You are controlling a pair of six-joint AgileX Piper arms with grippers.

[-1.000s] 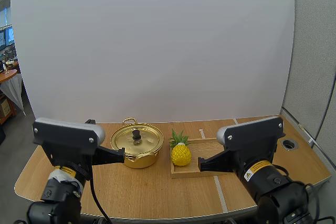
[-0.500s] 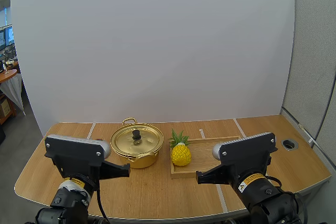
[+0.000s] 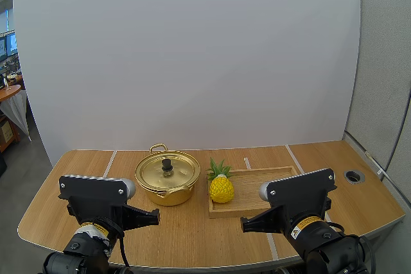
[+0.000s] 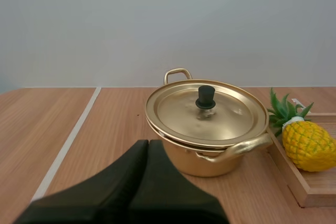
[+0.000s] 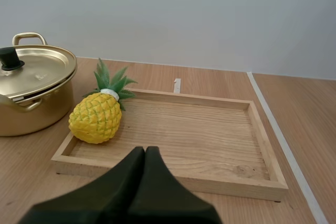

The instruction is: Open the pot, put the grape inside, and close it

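Lid (image 4: 206,109) sits on the gold pot (image 3: 167,178), and no grape is in sight; a pineapple (image 3: 221,188) lies in the wooden tray (image 5: 220,145) just beside it. This fits a pot awaiting opening or one closed again, contents hidden. Left tool (image 4: 148,153) and right tool (image 5: 145,158) are both clenched on nothing, low over the desk (image 3: 192,232). Nothing blocks the knob (image 4: 205,97).

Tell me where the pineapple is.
In the high view the pineapple lies in the tray's left end, just right of the pot.
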